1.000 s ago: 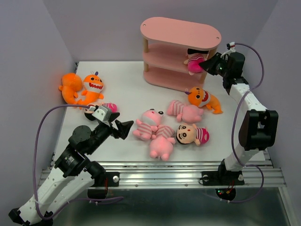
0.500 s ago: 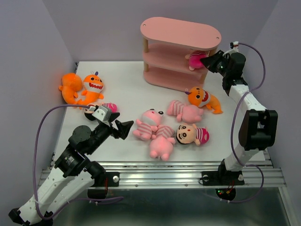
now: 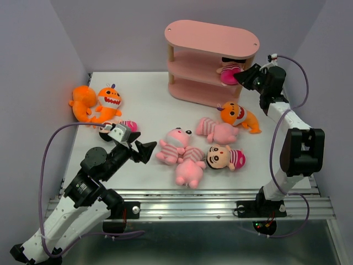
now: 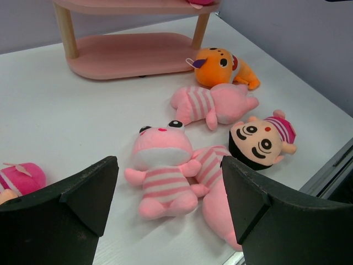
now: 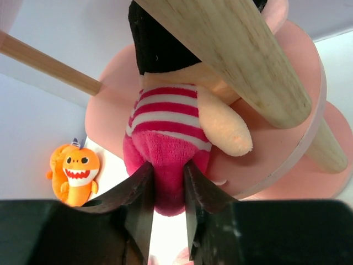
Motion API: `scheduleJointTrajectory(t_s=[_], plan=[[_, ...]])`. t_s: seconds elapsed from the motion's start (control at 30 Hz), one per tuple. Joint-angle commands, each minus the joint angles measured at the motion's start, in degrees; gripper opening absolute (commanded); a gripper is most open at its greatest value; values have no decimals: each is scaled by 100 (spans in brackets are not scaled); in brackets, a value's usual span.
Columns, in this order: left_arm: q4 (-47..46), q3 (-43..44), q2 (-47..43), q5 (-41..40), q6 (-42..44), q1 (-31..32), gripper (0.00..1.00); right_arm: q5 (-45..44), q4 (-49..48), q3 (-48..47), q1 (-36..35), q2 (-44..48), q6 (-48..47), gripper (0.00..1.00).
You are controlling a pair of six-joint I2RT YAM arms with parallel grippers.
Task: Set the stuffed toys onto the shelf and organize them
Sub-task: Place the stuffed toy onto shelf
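Top view first: the white bench [image 3: 149, 105] carries nearly everything, and the pink shelf [image 3: 209, 36] stands at its 1 o'clock end. The shelf's top tier and bottom tier look bare from here.

On the middle tier, at the 3 o'clock end, there's one striped doll [image 5: 168, 127], and the right claw [image 5: 165, 187] is clamped on its magenta bottom, fingers pinching the plush. The doll lies on the tier beside a wooden post [image 5: 237, 55], so this one is as good as placed, but not let go.

Over at 7 o'clock the left claw [image 3: 146, 150] hovers above the bench, fingers spread wide, gripping nothing, facing the centre pile.

What's left, by my count, is eight:
- Two orange monsters [image 3: 96, 104] at 10 o'clock.
- A magenta toy [image 3: 128, 125] half hidden by the left arm, probably a doll.
- Three pink pigs [image 3: 175, 146] in the middle.
- A second doll [image 3: 226, 156] at 4 o'clock of the pile.
- One more monster [image 3: 237, 115] near the shelf's foot.

Early days, I'd say: one of nine on the shelf, and the sorting barely begun.
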State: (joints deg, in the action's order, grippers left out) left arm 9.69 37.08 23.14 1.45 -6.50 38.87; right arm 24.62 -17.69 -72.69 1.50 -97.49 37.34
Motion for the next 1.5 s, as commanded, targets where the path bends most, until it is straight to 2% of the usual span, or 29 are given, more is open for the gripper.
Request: scheduleJointTrajectory(t_s=[0.0,0.07,0.17,0.4,0.63,0.83,0.9,0.93,1.0,1.03,1.1,1.13,1.17,1.23,1.27,1.37,1.47], plan=[[-257,-61,33,57,-9,-20,86,-54,-402,53,35,292,-157,36],[-257,-61,33,57,-18,-20,86,-98,-402,88,35,380,-183,41],[-257,-61,24,57,-9,-20,86,-115,-393,114,35,477,-227,53],[-257,-61,7,74,-18,-20,86,-142,-367,167,35,740,-333,70],[-257,-69,-2,83,-26,-20,86,33,-314,307,35,960,-596,77],[-249,-69,-37,13,-44,-20,86,1184,-86,791,35,1697,-1850,83],[-249,-69,-28,-48,-70,-20,86,1439,379,870,35,2065,-2221,86],[-249,-69,-11,-83,-88,-20,86,1884,598,844,35,2155,-2666,86],[-240,-69,15,-327,-175,-20,86,2492,1555,791,35,2322,-3126,87],[-231,-52,76,-434,-246,-20,86,3321,2341,756,35,2349,-3615,87],[-231,-17,182,-680,-517,-11,84,4082,3372,712,35,2366,-4469,89],[-257,-8,322,-725,-788,-20,83,4555,3900,694,35,2349,-5395,89],[-266,-8,419,-839,-991,-20,82,4639,5114,651,35,2331,-5978,90],[-214,-43,621,-1321,-1674,-20,82,4579,6142,676,35,2323,-7373,90],[-161,-52,848,-1488,-1922,-20,82,4517,6703,816,35,2331,-7669,90],[234,-8,1271,-2288,-3091,-46,82,4446,6867,1168,35,2498,-8067,91],[498,27,1474,-2746,-3962,-195,82,4674,6210,1800,35,2822,-7638,93]])
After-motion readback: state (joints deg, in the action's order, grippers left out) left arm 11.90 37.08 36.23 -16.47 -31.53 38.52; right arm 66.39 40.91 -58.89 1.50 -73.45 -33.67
